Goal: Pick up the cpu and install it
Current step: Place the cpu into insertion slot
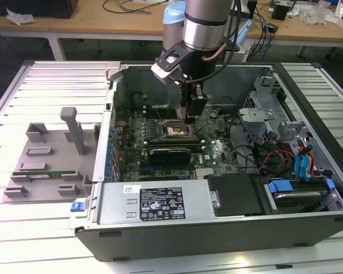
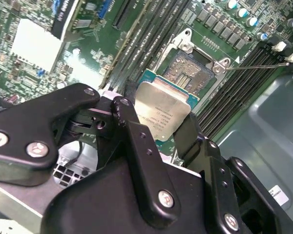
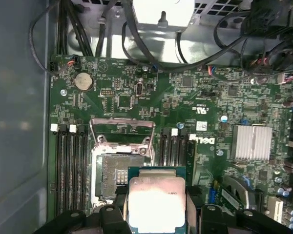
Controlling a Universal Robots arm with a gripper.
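Note:
The cpu [image 2: 163, 112] is a flat square chip with a silver metal top on a green edge, and my gripper [image 2: 158, 119] is shut on it between two black fingers [image 2: 132, 126]. In the first wrist view the cpu [image 3: 156, 202] hangs just off one corner of the open socket [image 3: 115, 175], partly overlapping it. The socket's metal load plate [image 3: 121, 131] is flipped up. In the exterior view my gripper [image 1: 192, 114] reaches down into the computer case, right above the socket [image 1: 176, 131] on the motherboard.
Memory slots [image 3: 71, 170] flank the socket, and a finned heatsink [image 3: 253, 142] sits on the board. The case walls [image 1: 160, 205], cables [image 1: 263, 154] and drive bay enclose the work area. A grey fixture [image 1: 46, 160] with a green memory stick [image 1: 46, 174] lies at the exterior view's left.

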